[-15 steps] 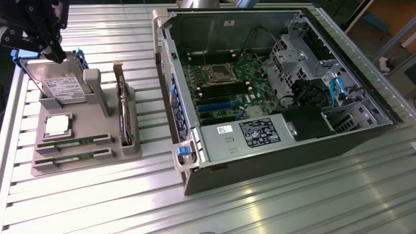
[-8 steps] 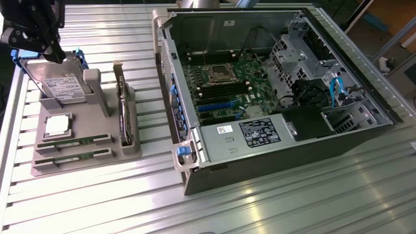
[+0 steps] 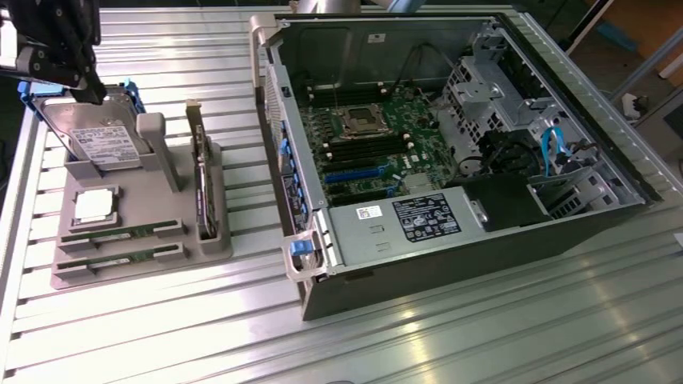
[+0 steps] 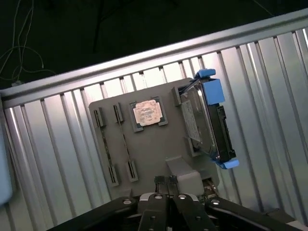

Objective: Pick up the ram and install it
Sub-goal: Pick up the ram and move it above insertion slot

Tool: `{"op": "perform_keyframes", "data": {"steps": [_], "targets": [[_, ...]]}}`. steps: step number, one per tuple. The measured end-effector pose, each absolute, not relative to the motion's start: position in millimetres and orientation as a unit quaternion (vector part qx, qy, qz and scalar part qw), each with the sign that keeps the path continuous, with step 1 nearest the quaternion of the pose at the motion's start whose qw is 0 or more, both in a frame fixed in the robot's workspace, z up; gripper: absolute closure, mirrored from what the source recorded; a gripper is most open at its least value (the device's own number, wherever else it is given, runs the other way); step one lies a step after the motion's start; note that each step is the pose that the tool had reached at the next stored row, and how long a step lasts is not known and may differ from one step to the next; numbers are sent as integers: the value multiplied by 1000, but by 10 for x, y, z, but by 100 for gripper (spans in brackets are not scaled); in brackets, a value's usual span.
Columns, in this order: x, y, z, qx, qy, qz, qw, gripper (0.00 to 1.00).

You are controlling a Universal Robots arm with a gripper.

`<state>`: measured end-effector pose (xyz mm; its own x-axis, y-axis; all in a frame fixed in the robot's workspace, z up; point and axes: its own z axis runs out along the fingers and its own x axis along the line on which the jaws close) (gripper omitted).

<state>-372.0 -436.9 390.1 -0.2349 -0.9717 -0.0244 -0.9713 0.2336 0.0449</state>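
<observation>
**Gripper closed and empty, ram in its holder**

We see the gripper (image 3: 91, 88) at the exterior view's upper left, hanging over the hard-drive end of the grey holder (image 3: 219, 248). In the wrist view the gripper (image 4: 167, 183) has its two fingers pressed together with nothing between them, above the holder (image 4: 159, 144).

The ram (image 3: 115, 234) lies in a slot at the holder's near end in the exterior view. A second ram stick (image 3: 115, 262) lies parallel just beside it. Both are well apart from the gripper. In the wrist view we see the ram (image 4: 124, 142) only as a thin dark line between its brackets.

Also on the holder:
- The hard drive (image 3: 101, 140) stands in its grey brackets; its blue rails are clear in the wrist view (image 4: 204, 120).
- The CPU (image 3: 94, 204) (image 4: 148, 113) lies flat between the hard drive and the ram.
- The expansion card (image 3: 201, 184) stands on edge along the side nearest the case.

The open computer case (image 3: 427, 272) lies on the ribbed metal table (image 3: 427, 344), to the exterior view's right of the holder. Its motherboard (image 3: 369, 144) is exposed.
</observation>
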Motion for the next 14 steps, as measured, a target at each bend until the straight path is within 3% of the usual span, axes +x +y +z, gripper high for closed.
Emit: {"op": "perform_keyframes", "data": {"steps": [14], "targets": [[-3720,-4369,3900,694,-719,-25,7,89]]}}
